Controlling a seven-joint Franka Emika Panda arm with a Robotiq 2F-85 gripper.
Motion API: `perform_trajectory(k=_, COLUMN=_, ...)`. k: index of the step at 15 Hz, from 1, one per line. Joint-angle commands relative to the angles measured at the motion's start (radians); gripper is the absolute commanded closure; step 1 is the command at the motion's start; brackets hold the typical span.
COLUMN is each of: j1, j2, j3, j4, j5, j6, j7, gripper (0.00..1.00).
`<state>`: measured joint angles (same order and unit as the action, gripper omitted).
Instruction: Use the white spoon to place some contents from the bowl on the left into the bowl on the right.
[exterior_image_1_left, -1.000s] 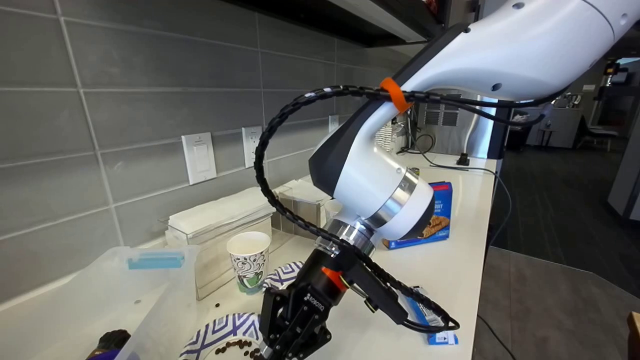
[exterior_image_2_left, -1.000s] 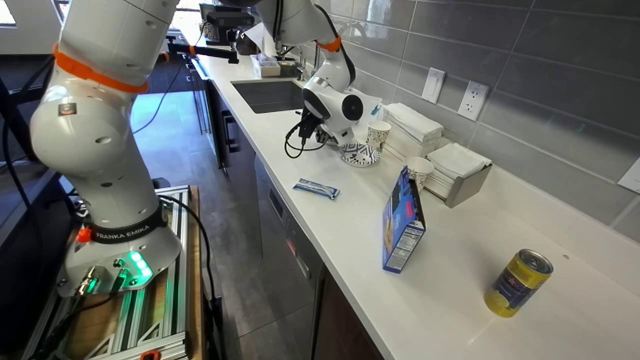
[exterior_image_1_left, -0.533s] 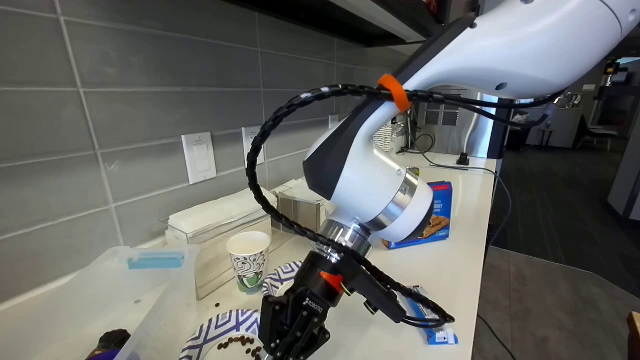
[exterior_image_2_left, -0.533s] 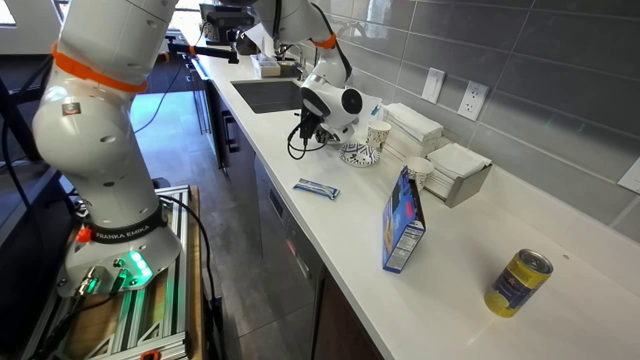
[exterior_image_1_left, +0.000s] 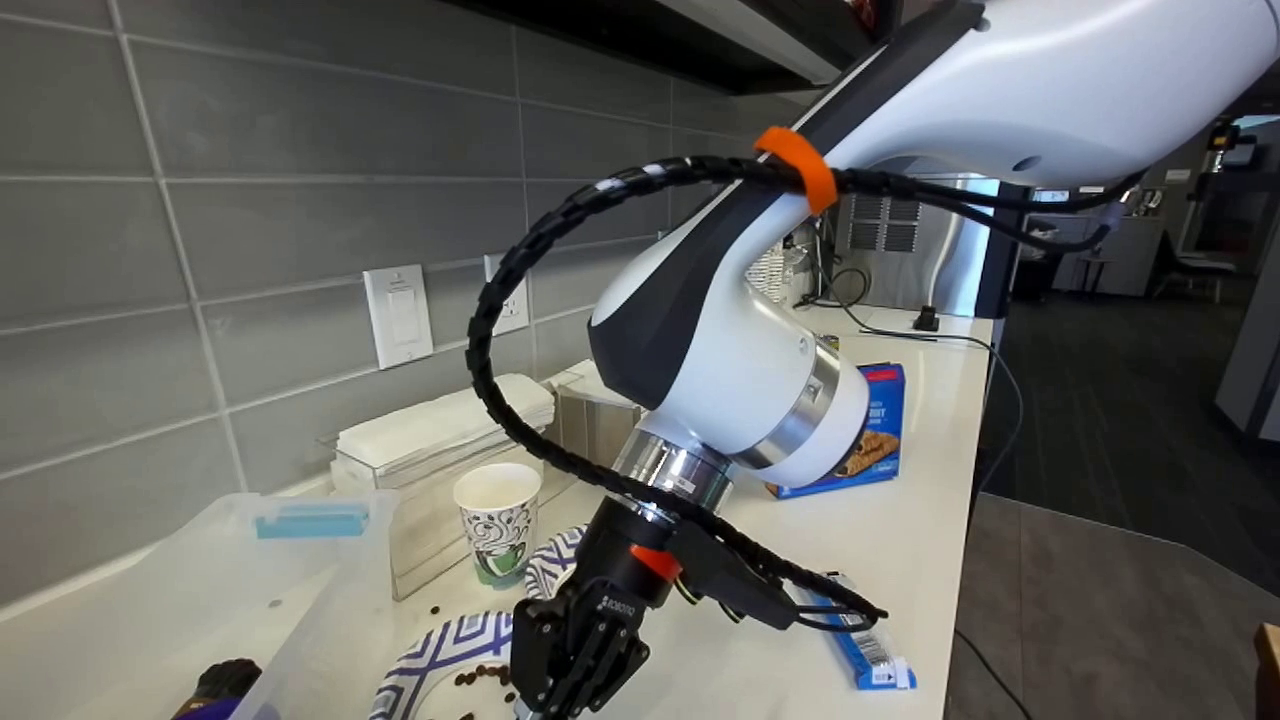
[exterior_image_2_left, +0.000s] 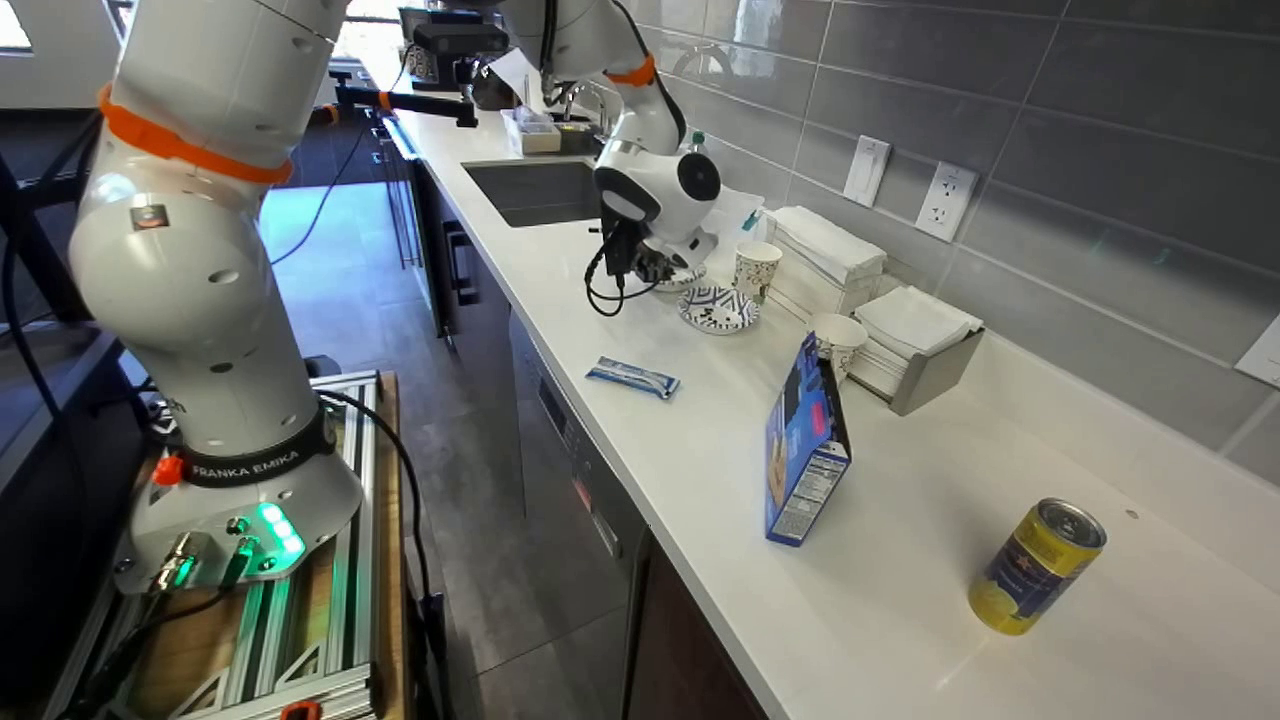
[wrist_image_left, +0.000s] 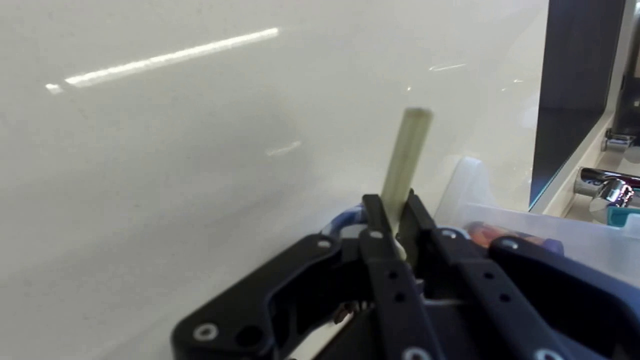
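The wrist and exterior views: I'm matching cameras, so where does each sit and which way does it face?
Wrist view: behind the gripper, looking past the white spoon at the countertop, sink at right; of the robot, only the gripper shows.
In an exterior view: near the plastic bin, facing along the countertop; forearm, wrist and gripper show.
In an exterior view: near the yellow can, facing roughly opposite, toward the sink; base and much of the arm show.
Both exterior views share the blue box, patterned bowls and a paper cup.
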<state>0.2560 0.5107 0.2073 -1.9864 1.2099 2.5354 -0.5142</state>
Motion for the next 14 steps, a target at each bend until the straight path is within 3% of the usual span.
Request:
perform_trajectory(k=1, j1=0.006, j2=0.003, j3=0.002, j4=-0.007, j5=-0.063, j6=0.067, j7=0.001, gripper=0.97)
perform_trajectory(k=14, j1=-0.016, j2=-0.005, j3=0.045, j4=-0.015, j5=-0.281, j6=0.238, j7=0.028, gripper=0.97)
